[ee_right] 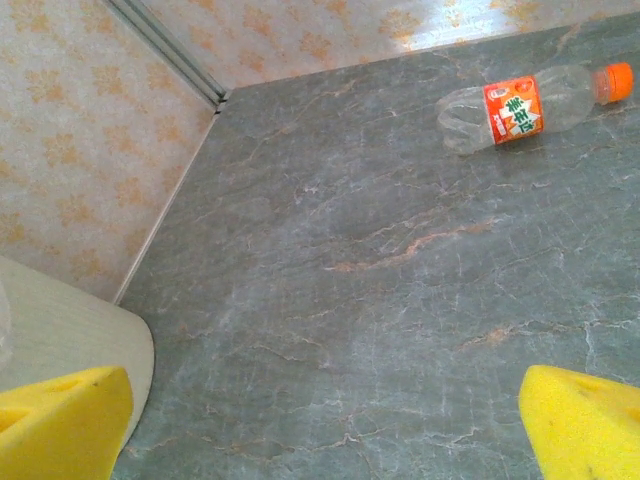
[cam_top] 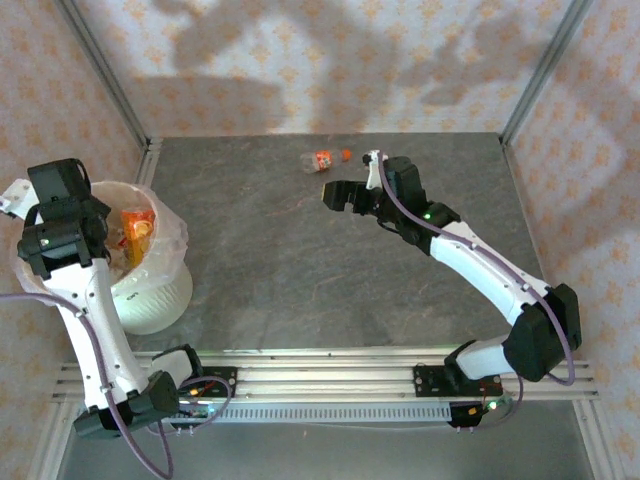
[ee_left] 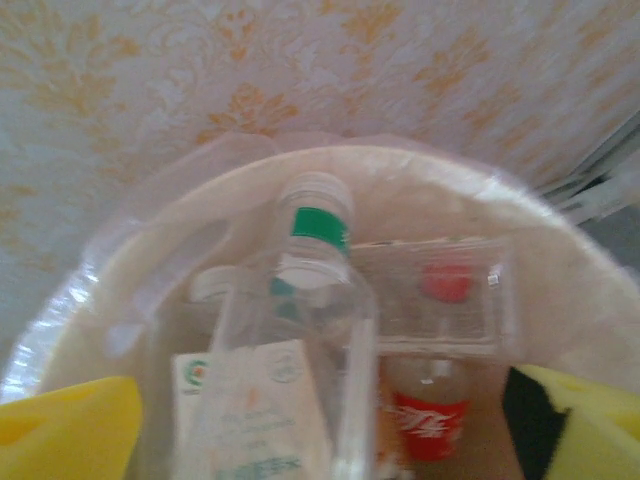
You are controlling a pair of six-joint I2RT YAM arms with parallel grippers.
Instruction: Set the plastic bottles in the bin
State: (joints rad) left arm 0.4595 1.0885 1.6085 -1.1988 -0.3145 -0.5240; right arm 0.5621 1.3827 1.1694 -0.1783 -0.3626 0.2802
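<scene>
Your left gripper (ee_left: 320, 432) hangs over the bin (cam_top: 160, 295) at the table's (cam_top: 270, 260) left edge, jaws spread wide and clear of the green-banded bottle (ee_left: 314, 235) atop the others inside, so this drop looks done. One orange-capped bottle (ee_right: 520, 100) lies on its side near the far edge. Your right gripper (cam_top: 337, 195), jaws apart and empty, hovers near it and must next reach over, straddle its body and close.

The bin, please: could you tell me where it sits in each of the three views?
Top external: the bin stands at the left edge.
Left wrist: its bag-lined rim arcs across the middle, bottles inside.
Right wrist: the pale curved wall in the bottom-left corner, probably it.
Shared landmark: the floral wallpaper behind it.
</scene>
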